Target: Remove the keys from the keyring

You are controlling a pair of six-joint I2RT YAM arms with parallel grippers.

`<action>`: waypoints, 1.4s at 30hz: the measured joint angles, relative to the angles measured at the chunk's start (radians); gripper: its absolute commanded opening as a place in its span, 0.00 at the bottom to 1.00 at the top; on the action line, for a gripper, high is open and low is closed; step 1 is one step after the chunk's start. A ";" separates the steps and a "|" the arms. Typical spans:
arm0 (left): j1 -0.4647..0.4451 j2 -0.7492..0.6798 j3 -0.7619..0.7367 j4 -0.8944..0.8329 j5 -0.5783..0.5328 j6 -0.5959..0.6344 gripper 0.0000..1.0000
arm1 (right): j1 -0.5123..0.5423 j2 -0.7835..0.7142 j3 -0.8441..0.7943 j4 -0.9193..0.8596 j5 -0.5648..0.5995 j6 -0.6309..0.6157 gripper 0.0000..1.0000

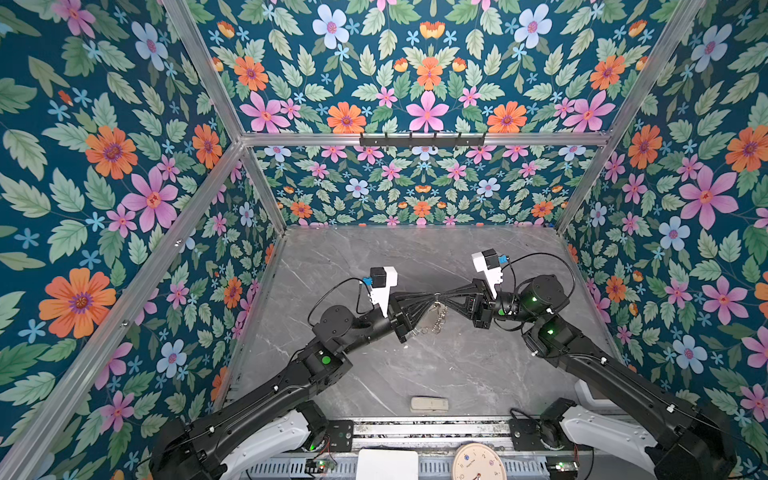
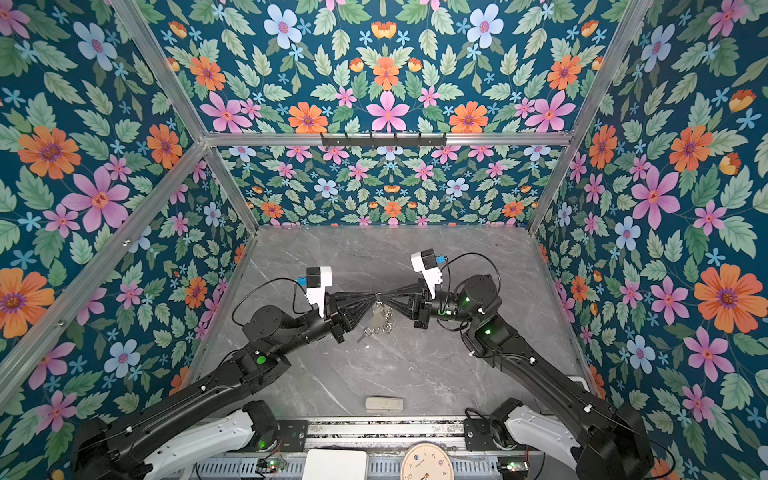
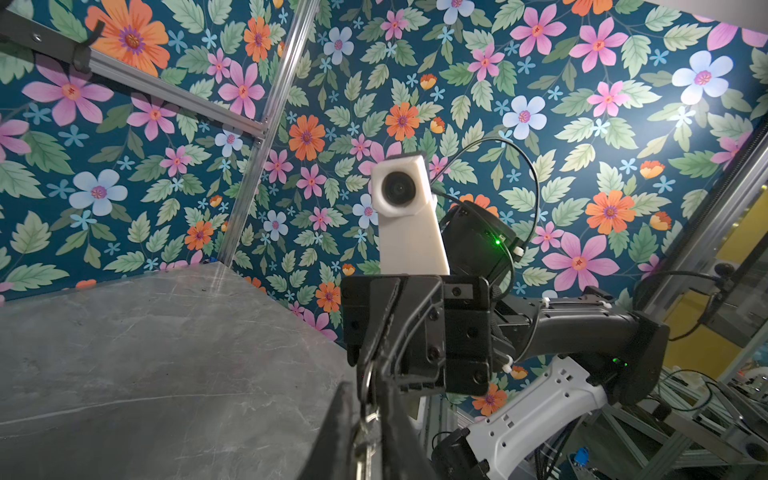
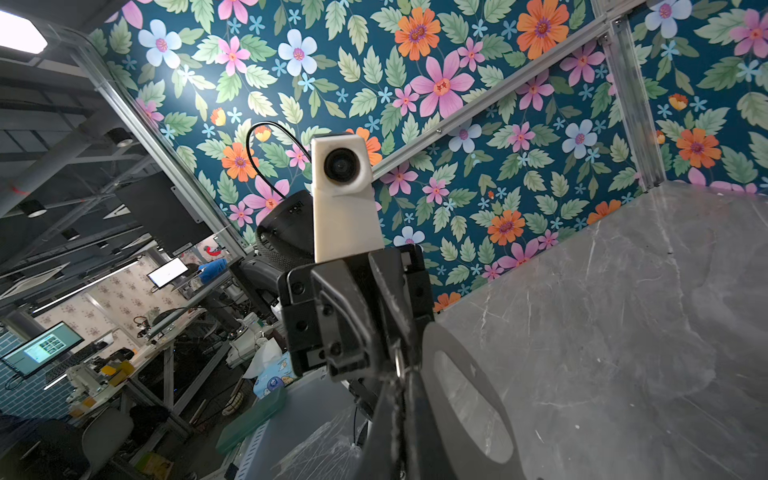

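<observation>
We're looking down on the table (image 1: 457,374), a grey slab with a marble look, pale veins running across it at slants. It fills the floor of the booth, and the flowered walls (image 1: 415,195) meet it at the back and along both sides. Down at the front edge a metal rail (image 1: 428,430) runs the full width. Just behind that rail, about mid-width, lies a pale beige block (image 1: 429,404), flat on the surface with its long side along the front edge. In the wrist views we catch the same grey top from low down, light glancing off it and a few small pale specks showing on the stone.
</observation>
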 measured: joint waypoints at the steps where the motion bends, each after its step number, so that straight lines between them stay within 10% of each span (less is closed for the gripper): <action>1: 0.001 -0.012 0.002 -0.011 -0.014 0.000 0.47 | -0.001 -0.007 0.005 -0.029 0.017 -0.005 0.00; 22: 0.001 0.015 0.048 -0.307 -0.070 0.053 0.63 | 0.036 -0.104 0.095 -0.468 0.317 -0.158 0.00; 42: 0.001 0.069 0.120 -0.259 -0.003 0.082 0.50 | 0.046 -0.155 -0.020 -0.282 0.335 -0.208 0.00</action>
